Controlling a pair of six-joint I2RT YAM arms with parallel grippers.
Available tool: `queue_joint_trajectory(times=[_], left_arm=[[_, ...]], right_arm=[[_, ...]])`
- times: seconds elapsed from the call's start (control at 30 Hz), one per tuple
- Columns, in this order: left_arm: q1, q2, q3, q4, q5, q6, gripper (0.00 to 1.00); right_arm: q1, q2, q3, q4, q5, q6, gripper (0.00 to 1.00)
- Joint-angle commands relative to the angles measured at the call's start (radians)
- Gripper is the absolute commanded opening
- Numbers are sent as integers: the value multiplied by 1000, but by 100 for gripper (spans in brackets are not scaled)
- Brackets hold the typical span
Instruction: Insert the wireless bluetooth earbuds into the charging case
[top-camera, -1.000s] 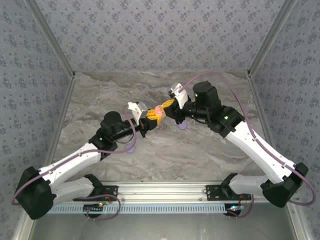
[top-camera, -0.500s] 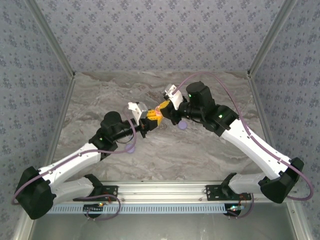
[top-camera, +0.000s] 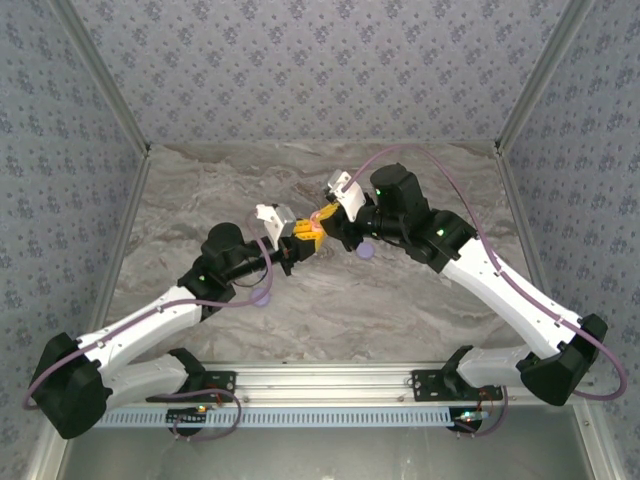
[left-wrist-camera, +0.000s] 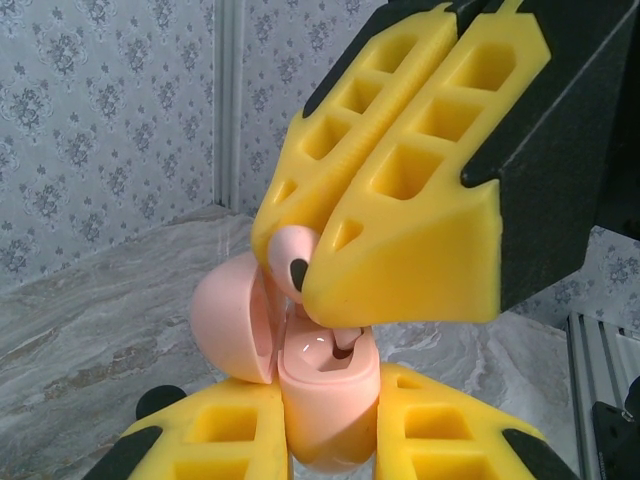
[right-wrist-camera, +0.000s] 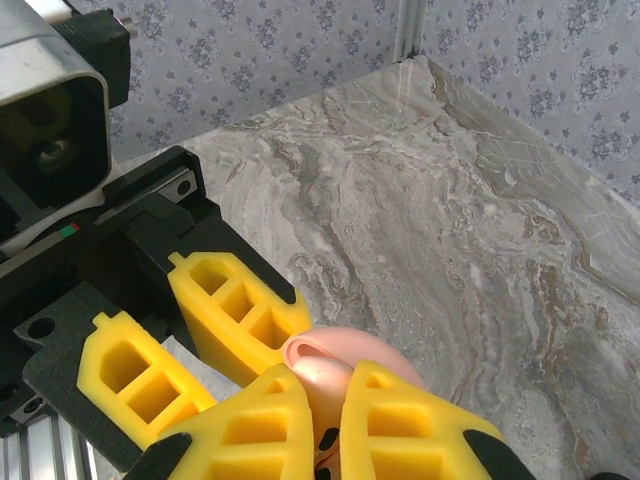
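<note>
Two claws meet tip to tip above the table (top-camera: 420, 170). The right claw (right-wrist-camera: 327, 398) comes from above with its yellow fingers (left-wrist-camera: 400, 180) pressed nearly together, and it pinches one pale pink earbud (left-wrist-camera: 292, 262) at the very tips. The left claw (left-wrist-camera: 330, 425) is below it, closed on the pink charging case (left-wrist-camera: 325, 385), which stands upright between its fingers. The lid (left-wrist-camera: 232, 320) of the case is open and leans to the side. The earbud is just over the open body of the case; I cannot tell if it already touches inside. On the table under the arms lie two round lavender discs (top-camera: 365, 250) (top-camera: 261, 296), well apart from each other.
</note>
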Motion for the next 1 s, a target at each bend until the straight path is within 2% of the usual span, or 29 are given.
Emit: queue_joint_trajectory(times=[0.0,0.27,0.53,0.67,0.83,0.9,0.93,0.97], left_arm=[[-4,-17,33,52,-1,-11,0],[-4,-15,32,62,0,-17,0],[-4,-9,26,74,1,-24,0],[-4,-7,24,80,-1,-25,0],[-4,-6,19,97,5,-34,0],[-4,-6,19,101,9,-35,0],[-4,-8,21,102,13,-37,0],[-4,-7,20,100,13,-37,0]], right_arm=[[5,7,-2,-22,7,-17,13],[-1,15,36,-22,-18,-7,24],[-37,12,98,-17,-78,46,46],[-93,-14,100,12,-150,105,55],[-192,-36,50,59,-276,201,78],[-228,-26,26,70,-344,234,90],[-236,-19,18,70,-368,245,100],[-241,-7,12,68,-395,254,100]])
